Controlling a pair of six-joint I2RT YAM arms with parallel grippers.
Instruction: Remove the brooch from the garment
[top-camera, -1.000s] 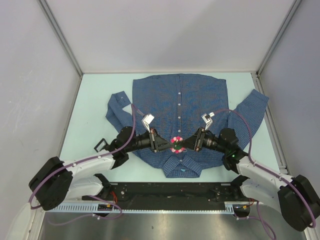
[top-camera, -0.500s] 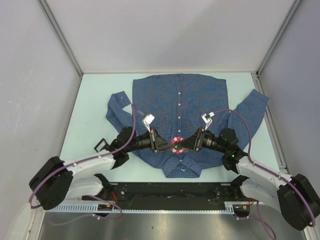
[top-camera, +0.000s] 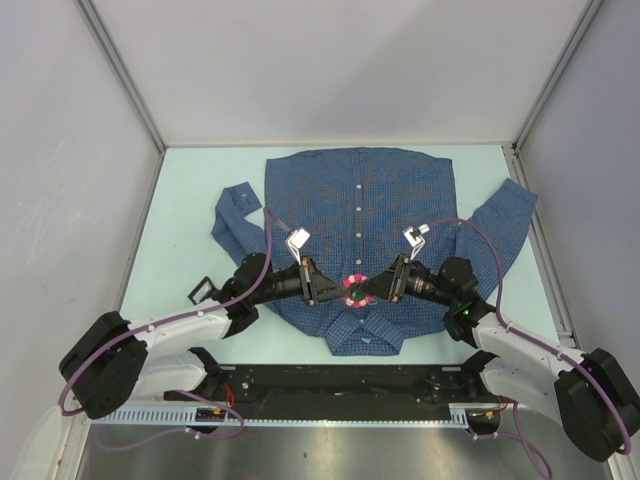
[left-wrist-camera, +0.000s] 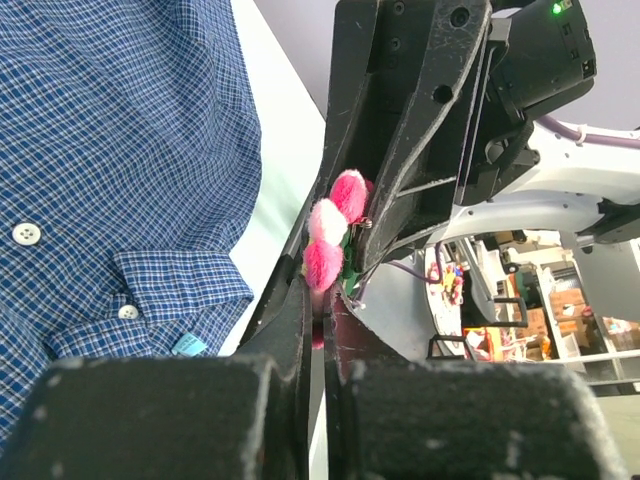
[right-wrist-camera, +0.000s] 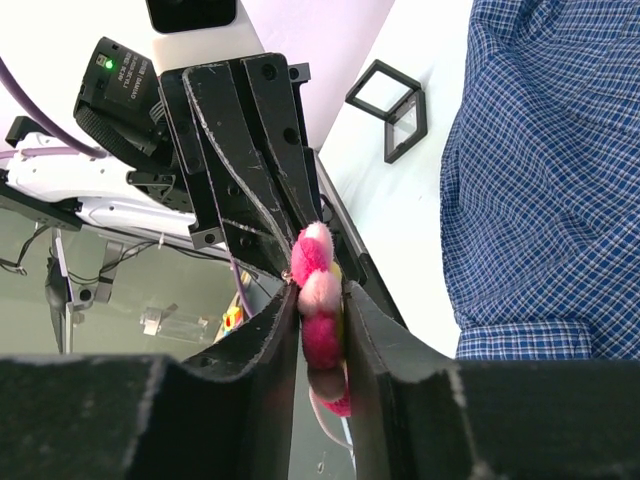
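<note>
Brooch (top-camera: 353, 287) – a small flower of pink and red petals – is pinched from both sides: the left gripper (top-camera: 327, 290) is closed on it from one side and the right gripper (top-camera: 372, 289) is clamped on it from the other, the two sets of fingertips meeting nose to nose. In the wrist views the petals are seen squeezed between each pair of black fingers (right-wrist-camera: 275, 330), with hardly a gap left. From above, the flower is seen over the garment (top-camera: 360, 200), at the collar end of the button row; whether it touches the cloth cannot be told. The blue checked shirt is spread flat, sleeves out to either side, on the pale table (top-camera: 185, 200)
</note>
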